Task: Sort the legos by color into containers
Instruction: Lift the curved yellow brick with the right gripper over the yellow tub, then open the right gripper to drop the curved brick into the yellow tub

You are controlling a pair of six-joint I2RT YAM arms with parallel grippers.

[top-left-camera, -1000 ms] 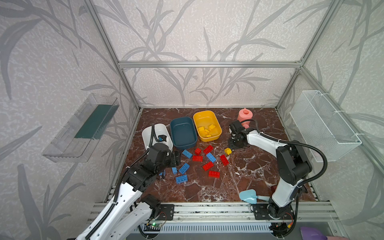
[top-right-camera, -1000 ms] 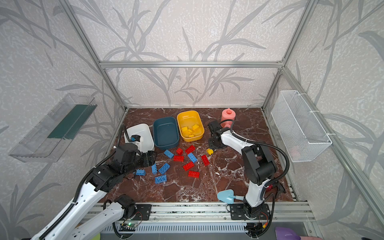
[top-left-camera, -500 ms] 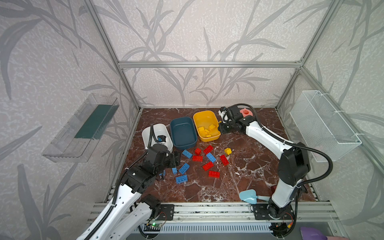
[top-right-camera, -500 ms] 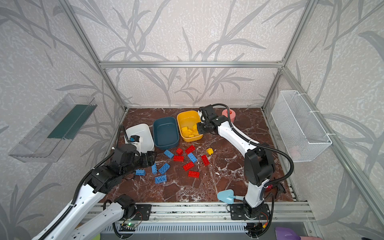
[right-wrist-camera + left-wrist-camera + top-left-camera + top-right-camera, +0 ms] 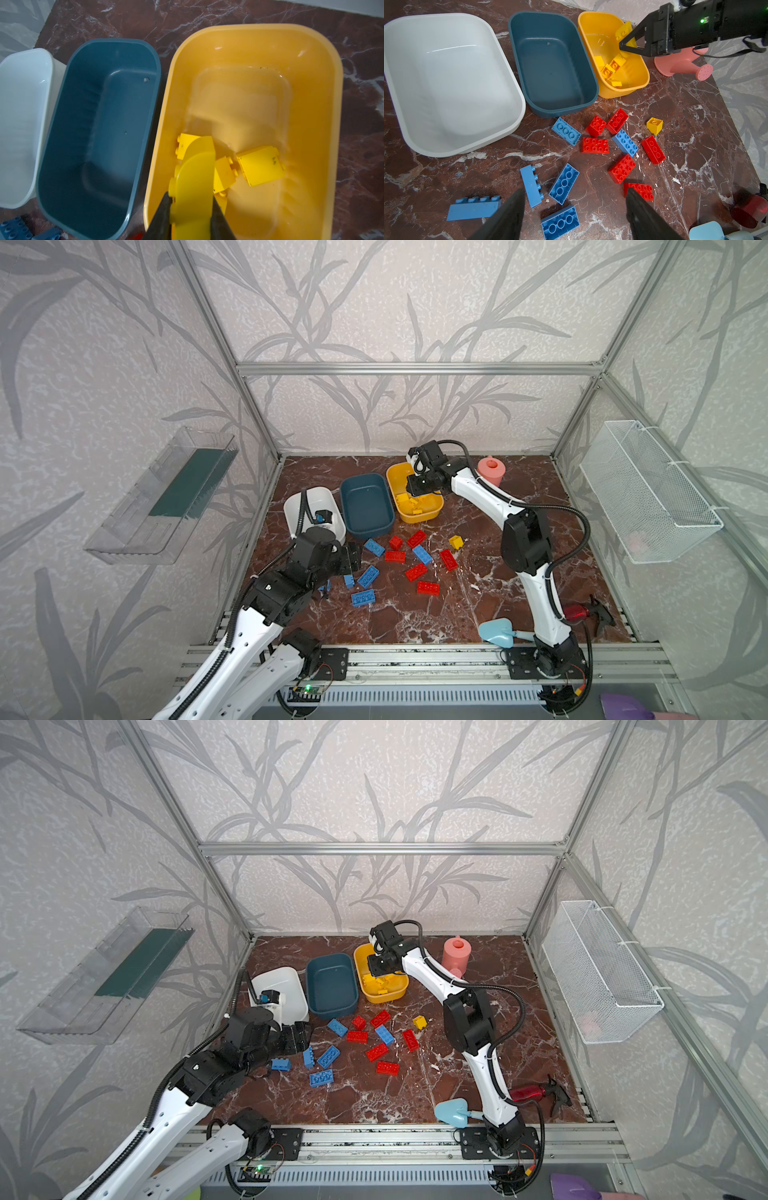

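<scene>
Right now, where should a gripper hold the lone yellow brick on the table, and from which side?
Probably from above, closing on two opposite smooth side walls of the yellow brick: its hollow underside faces roughly up, and it sits apart from the others.

The red-brown marble tabletop (image 5: 415,614) carries a pink watering can (image 5: 490,472) standing upright at the far side, right of middle, its rose seen in the left wrist view (image 5: 705,72). At the near edge lies a light blue scoop (image 5: 496,632). To its right a red spray bottle (image 5: 575,612) lies on its side, black trigger head pointing right. A white wire mesh basket (image 5: 648,497) hangs on the right wall; a clear plastic shelf (image 5: 162,497) with a dark green floor hangs on the left wall.
</scene>
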